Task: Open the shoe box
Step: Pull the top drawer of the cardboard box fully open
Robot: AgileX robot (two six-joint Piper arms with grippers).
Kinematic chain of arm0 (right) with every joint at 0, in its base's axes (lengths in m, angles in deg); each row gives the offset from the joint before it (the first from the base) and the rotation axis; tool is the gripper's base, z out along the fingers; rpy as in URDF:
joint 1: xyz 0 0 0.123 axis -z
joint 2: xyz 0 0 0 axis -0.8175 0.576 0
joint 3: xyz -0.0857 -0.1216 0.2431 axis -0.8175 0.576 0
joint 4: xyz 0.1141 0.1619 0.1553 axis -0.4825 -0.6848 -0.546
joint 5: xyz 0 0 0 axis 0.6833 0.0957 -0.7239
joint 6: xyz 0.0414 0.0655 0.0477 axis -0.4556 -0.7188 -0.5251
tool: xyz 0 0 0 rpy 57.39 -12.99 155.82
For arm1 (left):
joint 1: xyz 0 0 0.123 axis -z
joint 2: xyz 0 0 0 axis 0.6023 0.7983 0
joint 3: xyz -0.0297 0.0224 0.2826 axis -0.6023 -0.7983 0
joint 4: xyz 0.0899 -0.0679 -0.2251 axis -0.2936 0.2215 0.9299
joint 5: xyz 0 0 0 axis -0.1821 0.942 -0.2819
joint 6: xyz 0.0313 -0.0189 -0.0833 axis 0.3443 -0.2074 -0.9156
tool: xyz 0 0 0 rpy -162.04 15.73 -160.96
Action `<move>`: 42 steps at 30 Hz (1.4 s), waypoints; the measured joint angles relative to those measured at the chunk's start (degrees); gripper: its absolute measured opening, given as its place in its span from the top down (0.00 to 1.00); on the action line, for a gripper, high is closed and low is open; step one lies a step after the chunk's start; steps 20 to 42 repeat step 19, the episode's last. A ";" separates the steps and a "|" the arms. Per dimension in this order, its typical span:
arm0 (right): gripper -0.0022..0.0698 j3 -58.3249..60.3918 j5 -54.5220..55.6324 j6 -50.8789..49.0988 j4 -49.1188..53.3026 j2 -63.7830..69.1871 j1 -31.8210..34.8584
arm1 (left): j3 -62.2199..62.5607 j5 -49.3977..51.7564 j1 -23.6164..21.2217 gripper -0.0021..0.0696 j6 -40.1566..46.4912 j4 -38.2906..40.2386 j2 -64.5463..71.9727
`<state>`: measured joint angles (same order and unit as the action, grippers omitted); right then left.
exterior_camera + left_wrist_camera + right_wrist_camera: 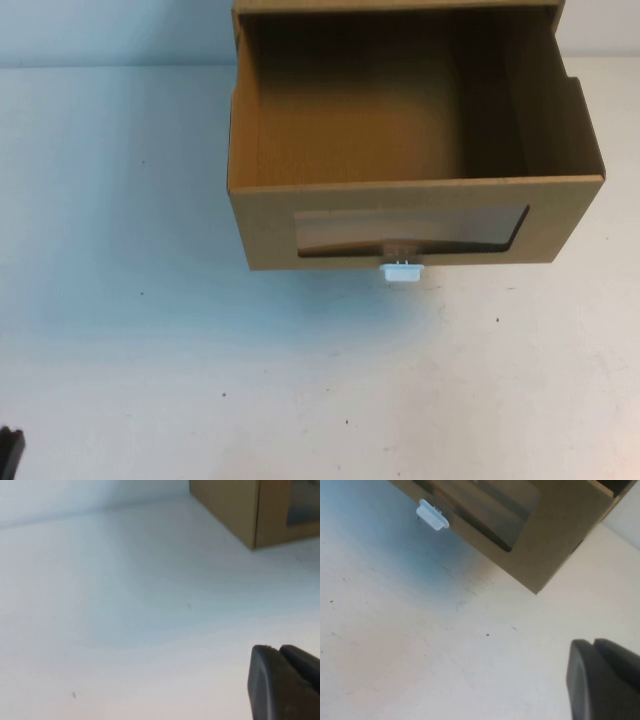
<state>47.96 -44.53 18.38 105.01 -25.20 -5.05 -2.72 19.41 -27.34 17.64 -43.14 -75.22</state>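
Observation:
The brown cardboard shoe box [410,215] stands at the far middle of the white table, its drawer pulled out toward me with an empty interior [370,110]. A window is cut in the drawer front, and a small white handle [401,271] sticks out below it. The right wrist view shows that handle [432,516] and the box corner [540,560]. My right gripper [594,642] is shut, empty, hovering over bare table well short of the box. My left gripper [277,649] is shut and empty too, low at the near left, with the box [240,505] far off.
A white table [200,350] with a few dark specks spreads around the box. A black piece of my left arm [10,450] pokes in at the near left edge. The wall runs behind the box.

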 joint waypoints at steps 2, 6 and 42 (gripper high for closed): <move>0.99 0.00 0.00 0.00 0.00 0.00 0.00 | -0.10 3.47 0.00 0.98 -0.08 -0.25 0.00; 0.99 0.00 0.00 0.00 -0.08 0.00 0.00 | -0.10 5.79 0.00 0.98 -0.08 -0.25 0.00; 0.99 0.00 0.00 0.00 -0.08 0.00 0.00 | -0.10 6.27 0.00 0.98 -0.08 -0.25 -0.13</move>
